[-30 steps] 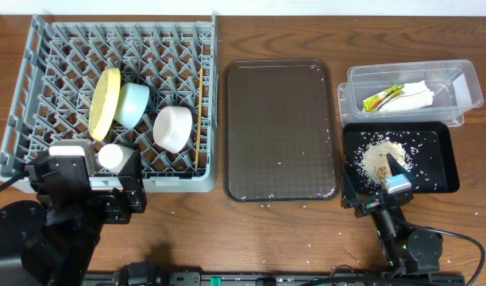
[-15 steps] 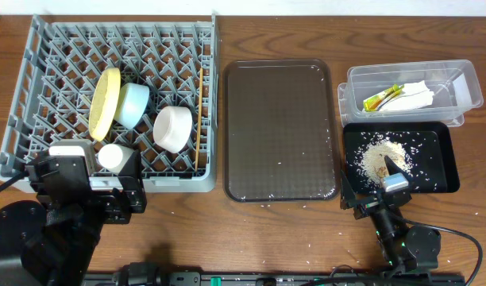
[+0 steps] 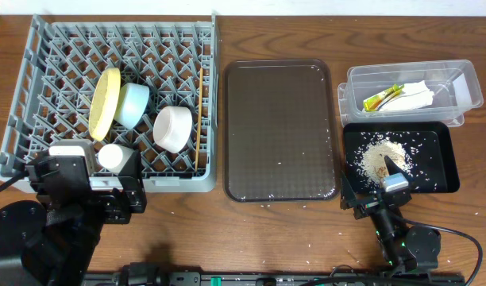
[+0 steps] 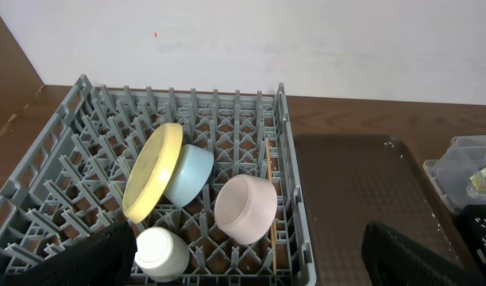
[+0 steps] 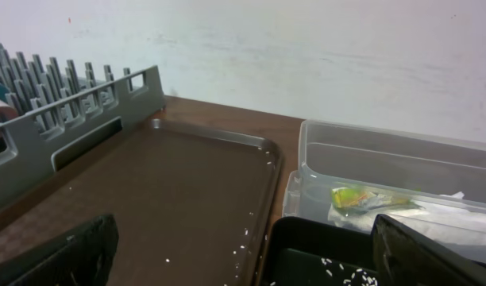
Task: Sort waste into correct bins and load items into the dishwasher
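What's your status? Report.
Left gripper and right gripper open, empty. Plate, blue bowl, white bowl, cup, chopsticks in rack. Napkin, wrapper in clear tub; rice in black tray. Stray grains on table.

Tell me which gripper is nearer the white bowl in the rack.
Left. The left gripper sits at the near edge of the rack, just in front of the white bowl; the right gripper is over the black tray, beyond the brown serving tray.

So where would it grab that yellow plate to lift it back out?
Probably by the top rim, coming straight down from above. The yellow plate stands on edge between the pegs of the grey rack, leaning against the light-blue bowl, so only its upper edge is free for a hand to pinch.
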Controlling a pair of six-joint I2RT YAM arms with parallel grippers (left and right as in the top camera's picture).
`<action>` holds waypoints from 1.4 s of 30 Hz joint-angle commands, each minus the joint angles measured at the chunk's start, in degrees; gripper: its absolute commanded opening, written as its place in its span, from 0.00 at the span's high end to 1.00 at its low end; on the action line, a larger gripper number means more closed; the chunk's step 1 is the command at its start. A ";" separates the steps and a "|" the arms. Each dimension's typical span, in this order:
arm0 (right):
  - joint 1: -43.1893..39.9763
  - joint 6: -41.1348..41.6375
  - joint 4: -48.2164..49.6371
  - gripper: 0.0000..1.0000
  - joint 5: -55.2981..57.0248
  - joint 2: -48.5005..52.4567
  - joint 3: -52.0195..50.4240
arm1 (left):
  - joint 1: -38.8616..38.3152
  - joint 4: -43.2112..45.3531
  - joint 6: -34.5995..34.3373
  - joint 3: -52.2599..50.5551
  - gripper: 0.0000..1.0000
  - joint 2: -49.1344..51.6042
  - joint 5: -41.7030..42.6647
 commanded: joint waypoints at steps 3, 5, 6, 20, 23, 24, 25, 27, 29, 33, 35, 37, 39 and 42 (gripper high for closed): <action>-0.59 0.81 -0.35 0.01 0.33 -0.20 -0.07 | -0.20 -0.79 -0.79 -0.33 0.09 -0.26 0.11; -0.59 0.81 -0.35 0.01 0.33 -0.20 -0.07 | -0.07 -0.63 -2.34 -1.77 0.09 -1.31 0.09; -0.59 0.81 -0.35 0.01 0.33 -0.20 -0.07 | 0.11 0.00 -4.46 -3.13 0.09 -2.19 0.02; -0.59 0.81 -0.35 0.01 0.33 -0.20 -0.07 | 0.09 29.51 -15.37 -39.58 0.09 -28.15 -3.80; -0.59 0.81 -0.35 0.01 0.33 -0.20 -0.07 | 0.09 33.09 -15.54 -45.62 0.09 -33.59 -3.80; -0.59 0.81 -0.35 0.01 0.33 -0.20 -0.07 | 0.09 33.70 -15.54 -47.25 0.09 -35.06 -3.80; -0.59 0.81 -0.35 0.01 0.33 -0.20 -0.07 | 0.09 34.18 -15.52 -48.78 0.08 -36.39 -3.85; -0.59 0.81 -0.35 0.01 0.33 -0.20 -0.07 | 0.07 35.32 -15.39 -51.49 0.09 -37.68 -4.11; -0.59 0.81 -0.35 0.01 0.33 -0.20 -0.07 | 0.02 36.37 -15.30 -54.07 0.09 -37.64 -4.46; -0.59 0.81 -0.35 0.01 0.33 -0.20 -0.07 | -0.33 39.45 -15.06 -59.58 0.08 -37.64 -5.07; -0.59 0.81 -0.35 0.01 0.33 -0.20 -0.07 | -0.33 41.86 -15.06 -63.25 0.09 -37.64 -5.09; -0.59 0.81 -0.35 0.01 0.33 -0.20 -0.07 | -0.35 44.37 -15.08 -67.21 0.08 -37.64 -5.05; -0.59 0.81 -0.35 0.01 0.33 -0.20 -0.07 | -0.50 47.36 -15.10 -71.08 0.08 -37.64 -5.03; -0.59 0.81 -0.35 0.01 0.33 -0.20 -0.07 | -1.40 50.18 -15.08 -74.36 0.09 -37.64 -5.07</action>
